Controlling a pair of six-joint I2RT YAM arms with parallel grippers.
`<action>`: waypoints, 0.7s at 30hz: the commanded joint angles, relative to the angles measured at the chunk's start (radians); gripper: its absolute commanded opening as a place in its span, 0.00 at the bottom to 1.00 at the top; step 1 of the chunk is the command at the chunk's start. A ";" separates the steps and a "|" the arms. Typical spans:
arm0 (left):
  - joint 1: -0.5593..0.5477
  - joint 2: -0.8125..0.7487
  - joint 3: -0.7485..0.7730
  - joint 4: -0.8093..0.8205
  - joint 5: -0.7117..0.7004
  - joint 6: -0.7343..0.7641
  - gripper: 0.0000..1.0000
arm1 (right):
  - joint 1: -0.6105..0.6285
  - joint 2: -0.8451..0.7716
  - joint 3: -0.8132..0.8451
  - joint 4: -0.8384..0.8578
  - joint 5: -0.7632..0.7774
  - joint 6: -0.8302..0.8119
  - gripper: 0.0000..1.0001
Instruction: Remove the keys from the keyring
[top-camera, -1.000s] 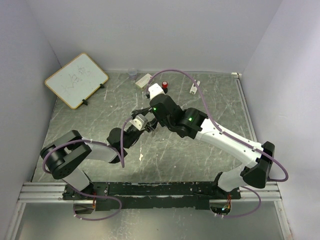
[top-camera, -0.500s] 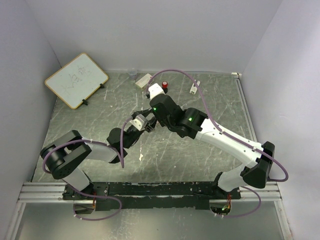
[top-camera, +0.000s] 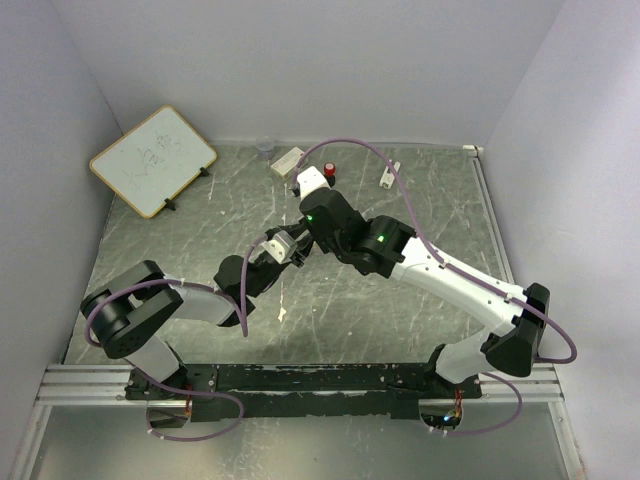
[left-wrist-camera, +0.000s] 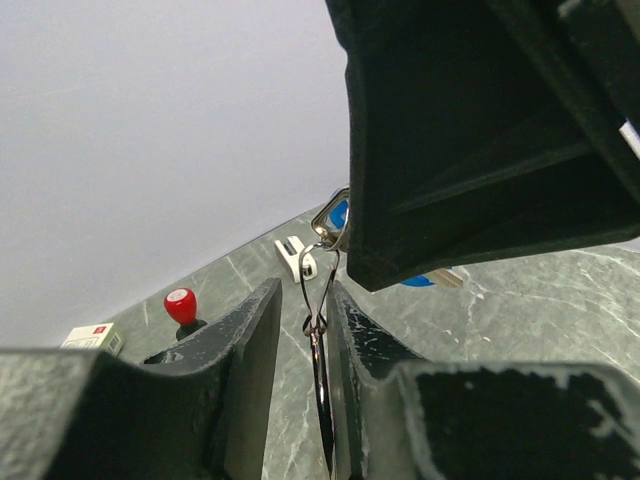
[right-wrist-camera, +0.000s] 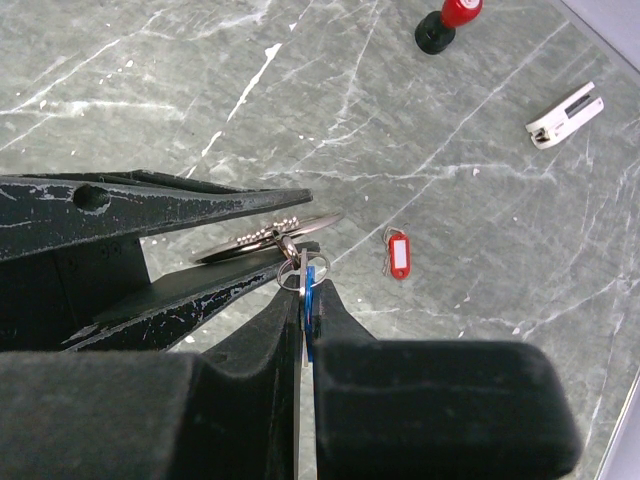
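L gripper (left-wrist-camera: 303, 300) over grey marbled table (top-camera: 180, 235)

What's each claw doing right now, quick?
Left claw: narrowly open, straddling the keyring with a gap showing.
Right claw: shut on the blue-headed key.

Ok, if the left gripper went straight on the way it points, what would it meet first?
Probably the right gripper, looming just ahead, pinching the blue key. The keyring sits between the left gripper fingers. Depth unclear.
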 joint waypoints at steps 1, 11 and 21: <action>-0.006 -0.031 0.019 0.004 0.045 -0.004 0.32 | -0.001 -0.023 -0.006 0.013 0.014 0.004 0.00; -0.004 -0.034 0.007 0.019 0.028 -0.005 0.15 | -0.001 -0.019 -0.006 0.015 0.019 0.005 0.00; -0.004 -0.060 0.016 -0.016 -0.020 0.007 0.07 | -0.001 -0.019 -0.003 -0.003 0.000 0.015 0.00</action>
